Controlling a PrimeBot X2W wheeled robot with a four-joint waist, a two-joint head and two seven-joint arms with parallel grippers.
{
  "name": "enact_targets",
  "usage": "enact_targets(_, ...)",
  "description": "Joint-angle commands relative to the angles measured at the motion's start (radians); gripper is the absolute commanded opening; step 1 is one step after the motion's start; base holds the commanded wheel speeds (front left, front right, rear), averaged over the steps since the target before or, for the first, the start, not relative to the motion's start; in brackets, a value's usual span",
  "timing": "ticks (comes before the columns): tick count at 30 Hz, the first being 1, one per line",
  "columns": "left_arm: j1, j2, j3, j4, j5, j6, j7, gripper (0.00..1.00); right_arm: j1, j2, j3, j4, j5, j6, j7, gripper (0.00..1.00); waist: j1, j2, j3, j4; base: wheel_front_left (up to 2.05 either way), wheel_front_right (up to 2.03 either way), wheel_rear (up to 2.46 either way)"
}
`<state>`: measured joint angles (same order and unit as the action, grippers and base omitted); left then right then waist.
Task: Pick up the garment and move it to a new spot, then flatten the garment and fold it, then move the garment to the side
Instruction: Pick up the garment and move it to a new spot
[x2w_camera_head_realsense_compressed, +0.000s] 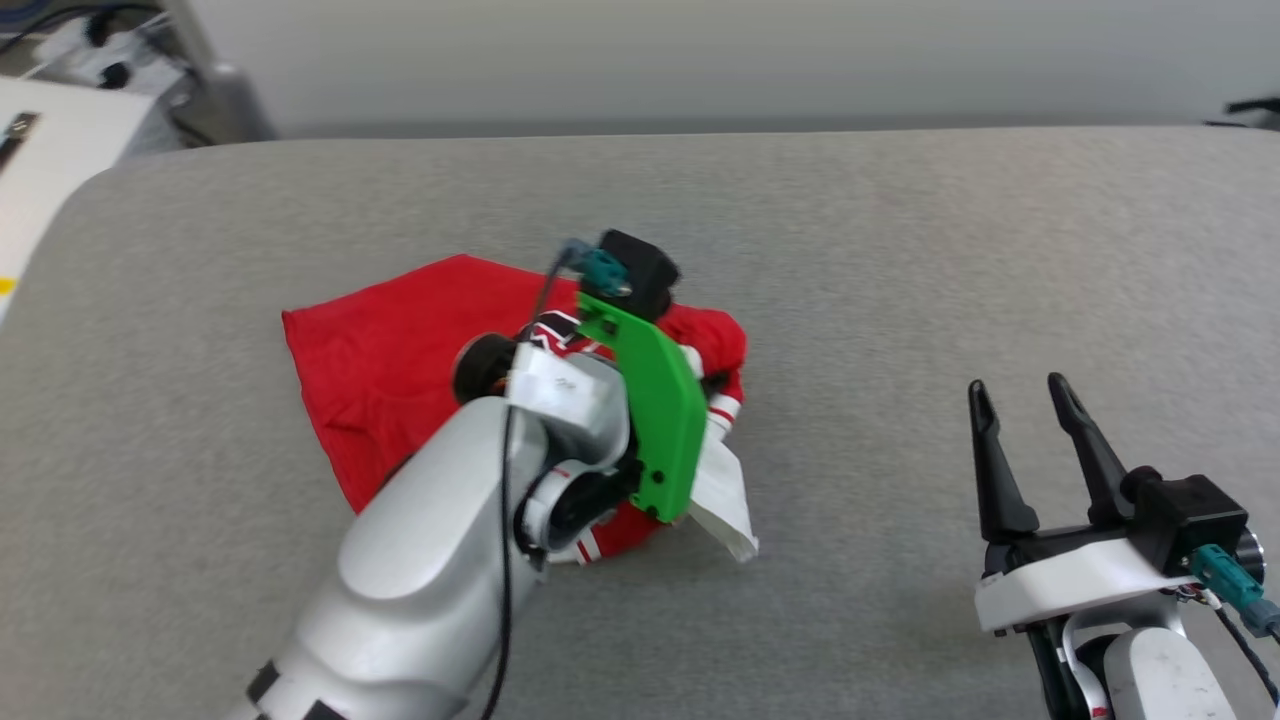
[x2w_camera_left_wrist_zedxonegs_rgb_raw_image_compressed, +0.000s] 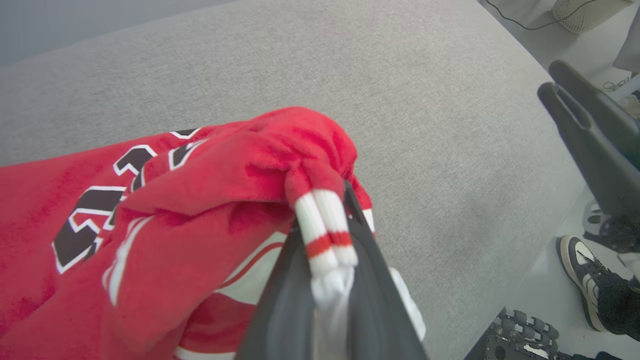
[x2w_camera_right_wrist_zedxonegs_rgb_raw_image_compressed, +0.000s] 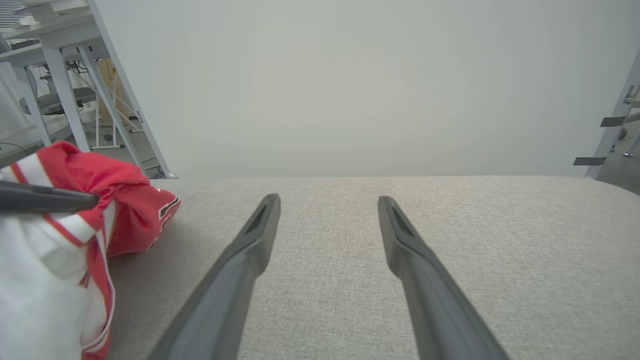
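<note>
step one, pick-up: left gripper pinched the garment by its striped sleeve trim, held up mid-left above the grey surface. right gripper stood spread, empty (near right). next probably needed: let go, lay it down at new spot.

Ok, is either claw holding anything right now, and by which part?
The left claw is shut on the shirt, pinching its red-and-white striped trim. The right claw is open and holds nothing.
</note>
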<state>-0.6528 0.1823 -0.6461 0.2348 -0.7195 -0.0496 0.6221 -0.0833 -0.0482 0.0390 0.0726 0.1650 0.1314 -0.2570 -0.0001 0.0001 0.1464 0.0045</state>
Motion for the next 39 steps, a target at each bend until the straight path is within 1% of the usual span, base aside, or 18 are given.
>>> enact_targets(1, -0.026, -0.026, -0.015, 0.028, 0.004, 0.0, 0.012, 0.0, -0.01, -0.002, -0.014, -0.007, 0.011, -0.001, -0.005, 1.0, 0.0001, -0.0001, 0.024, -0.158, 0.0, 0.0, 0.0)
enact_targets(5, -0.062, -0.079, -0.041, 0.121, 0.008, 0.004, 0.006, 0.0, -0.014, -0.002, -0.027, -0.013, 0.034, -0.001, -0.005, 1.0, 0.0001, -0.0001, 0.055, -0.249, 0.0, 0.0, 0.0)
enact_targets(8, -0.094, -0.106, -0.054, 0.192, 0.017, 0.008, -0.035, 0.0, -0.013, -0.002, -0.015, -0.008, 0.043, -0.001, -0.005, 1.0, 0.0001, -0.0001, 0.069, -0.298, 0.0, 0.0, 0.0)
enact_targets(9, -0.106, -0.114, -0.057, 0.218, 0.021, 0.013, -0.062, 0.33, -0.011, -0.002, -0.01, -0.005, 0.046, -0.001, -0.005, 1.0, 0.0001, -0.0001, 0.072, -0.31, 0.0, 0.0, 0.0)
enact_targets(10, -0.114, -0.119, -0.06, 0.239, 0.024, 0.022, -0.088, 1.0, -0.01, -0.002, -0.006, -0.004, 0.049, -0.001, -0.005, 1.0, 0.0001, -0.0001, 0.075, -0.318, 0.0, 0.0, 0.0)
enact_targets(11, -0.122, -0.124, -0.068, 0.266, 0.025, 0.028, -0.109, 1.0, -0.01, -0.002, -0.001, -0.004, 0.051, -0.001, -0.005, 1.0, 0.0001, -0.0001, 0.077, -0.326, 0.0, 0.0, 0.0)
enact_targets(14, -0.14, -0.13, -0.105, 0.326, 0.024, 0.025, -0.159, 1.0, -0.007, -0.002, 0.009, -0.002, 0.057, -0.001, -0.005, 1.0, 0.0001, -0.0001, 0.079, -0.329, 0.0, 0.0, 0.0)
enact_targets(17, -0.149, -0.131, -0.132, 0.353, 0.001, 0.019, -0.21, 1.0, -0.01, -0.002, 0.017, -0.004, 0.059, -0.001, -0.005, 1.0, 0.0001, -0.0001, 0.075, -0.31, 0.0, 0.0, 0.0)
enact_targets(21, -0.168, -0.132, -0.161, 0.384, -0.015, 0.015, -0.286, 1.0, -0.008, -0.002, 0.014, -0.004, 0.047, -0.001, -0.005, 1.0, 0.0001, -0.0001, 0.052, -0.255, 0.0, 0.0, 0.0)
enact_targets(24, -0.182, -0.132, -0.166, 0.405, -0.025, 0.011, -0.336, 1.0, -0.003, -0.002, 0.006, -0.007, 0.034, -0.001, -0.005, 1.0, 0.0001, -0.0001, 0.026, -0.197, 0.0, 0.0, 0.0)
enact_targets(29, -0.193, -0.126, -0.176, 0.433, -0.023, -0.013, -0.366, 1.0, 0.009, -0.002, -0.012, -0.006, 0.009, -0.001, -0.005, 1.0, 0.0001, -0.0001, -0.019, -0.099, 0.0, 0.0, 0.0)
enact_targets(32, -0.185, -0.097, -0.183, 0.425, -0.026, -0.028, -0.359, 1.0, 0.017, -0.002, -0.024, -0.008, 0.0, -0.001, -0.005, 1.0, 0.0001, -0.0001, -0.045, -0.046, 0.0, 0.0, 0.0)
enact_targets(34, -0.174, -0.07, -0.172, 0.403, -0.031, -0.03, -0.372, 1.0, 0.022, -0.002, -0.028, -0.009, -0.004, -0.001, -0.005, 1.0, 0.0001, -0.0001, -0.058, -0.021, 0.0, 0.0, 0.0)
enact_targets(37, -0.145, -0.019, -0.144, 0.348, -0.035, -0.024, -0.425, 1.0, 0.033, -0.002, -0.033, -0.013, -0.006, -0.001, -0.005, 1.0, 0.0001, -0.0001, -0.077, 0.013, 0.0, 0.0, 0.0)
enact_targets(39, -0.118, 0.023, -0.121, 0.297, -0.027, -0.013, -0.485, 1.0, 0.043, -0.002, -0.038, -0.017, -0.007, -0.001, -0.005, 1.0, 0.0001, -0.0001, -0.088, 0.035, 0.0, 0.0, 0.0)
